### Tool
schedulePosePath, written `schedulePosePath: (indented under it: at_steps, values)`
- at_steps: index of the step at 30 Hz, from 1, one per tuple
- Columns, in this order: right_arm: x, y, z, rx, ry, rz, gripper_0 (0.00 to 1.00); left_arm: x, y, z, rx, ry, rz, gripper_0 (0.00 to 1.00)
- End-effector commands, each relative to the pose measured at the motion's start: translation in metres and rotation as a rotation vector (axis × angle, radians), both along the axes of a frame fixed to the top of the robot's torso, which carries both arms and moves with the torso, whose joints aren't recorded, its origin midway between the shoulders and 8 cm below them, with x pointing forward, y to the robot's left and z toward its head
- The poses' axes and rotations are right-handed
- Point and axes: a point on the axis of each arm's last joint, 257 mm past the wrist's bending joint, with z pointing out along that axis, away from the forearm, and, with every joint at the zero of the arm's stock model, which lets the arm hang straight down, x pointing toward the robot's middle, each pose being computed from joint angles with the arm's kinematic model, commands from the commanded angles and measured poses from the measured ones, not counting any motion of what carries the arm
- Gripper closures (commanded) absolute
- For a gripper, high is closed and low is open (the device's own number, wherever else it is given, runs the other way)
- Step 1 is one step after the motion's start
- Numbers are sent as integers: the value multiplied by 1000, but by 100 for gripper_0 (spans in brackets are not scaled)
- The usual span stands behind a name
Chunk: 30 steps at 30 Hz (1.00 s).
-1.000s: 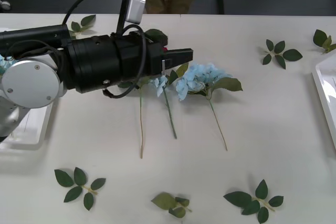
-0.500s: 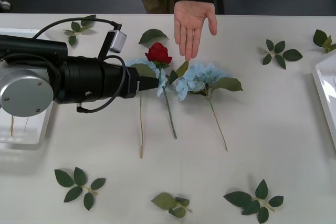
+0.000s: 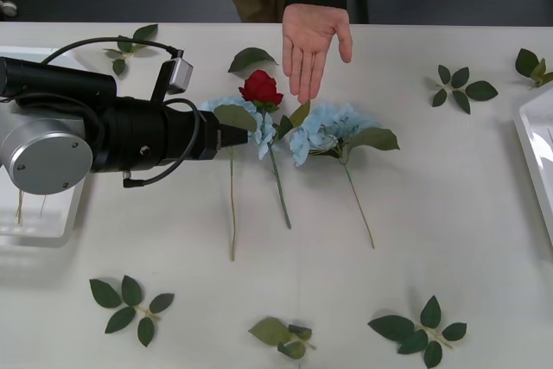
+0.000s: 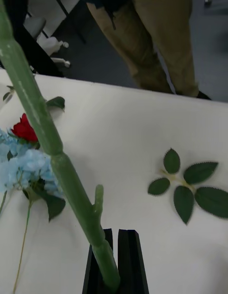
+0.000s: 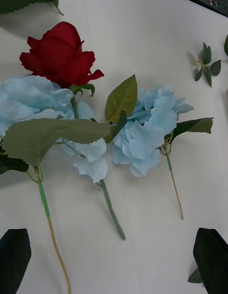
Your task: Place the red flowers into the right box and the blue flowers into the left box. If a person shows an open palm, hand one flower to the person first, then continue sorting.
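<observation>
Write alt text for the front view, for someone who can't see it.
A person's open palm reaches over the far edge of a white table, just above a red rose lying between two pale blue flowers. The robot's left gripper, on a black arm coming from the left, sits at the nearer blue cluster. Green leaf sprigs are scattered around.

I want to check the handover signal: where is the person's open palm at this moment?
In the front view, the open palm is over the table's far edge near the middle, fingers pointing down toward the red rose, just right of it and above the blue flowers.
</observation>
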Motion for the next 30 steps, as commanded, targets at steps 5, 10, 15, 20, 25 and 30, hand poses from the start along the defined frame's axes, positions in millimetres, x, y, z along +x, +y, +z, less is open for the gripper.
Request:
schedulePosePath:
  at_steps: [5, 10, 15, 20, 25, 30]
  values:
    - [32, 91, 35, 113, -66, -20, 100, 13, 8, 21, 54, -81, -20, 0]
    - [16, 113, 56, 162, -85, -57, 100, 12, 7, 21, 54, -82, -21, 0]
    - [-30, 142, 84, 230, -107, -48, 100, 13, 6, 21, 53, -85, -21, 0]
    - [-66, 171, 106, 240, -180, -67, 100, 14, 6, 21, 56, -88, -20, 0]
    - [-84, 205, 119, 219, -253, -134, 100, 13, 6, 21, 57, -89, -22, 0]
    - [-96, 241, 134, 212, -340, -195, 100, 13, 6, 21, 57, -91, -22, 0]
